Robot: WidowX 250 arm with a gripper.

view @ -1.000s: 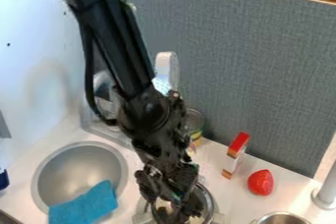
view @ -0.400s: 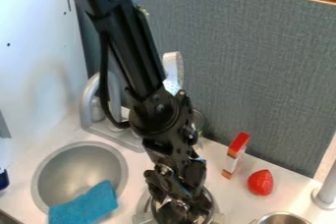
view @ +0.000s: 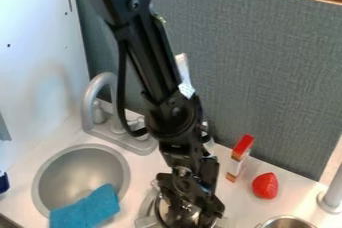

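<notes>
The gripper [view: 187, 212] hangs down at the bottom centre, over a round metal pot or pan with a glossy rim [view: 148, 207]. The gripper's tip region covers most of that pot, and whether it holds anything is hidden. To its right stands a small red, white and orange box [view: 239, 157]. A red strawberry-like toy [view: 265, 186] lies right of the box. The blue cloth [view: 85, 211] drapes over the front edge of the round sink [view: 60, 169], left of the gripper.
A grey faucet [view: 92, 99] stands behind the sink. The grey partition [view: 267, 82] rises along the back. At the lower right are a metal bowl [view: 287, 222] and a pale post [view: 332, 197]. A dark blue object [view: 3, 182] shows at the left edge.
The arm and gripper have shifted to the right, uncovering the faucet and its base. The box, strawberry and cloth have stayed where they were.
</notes>
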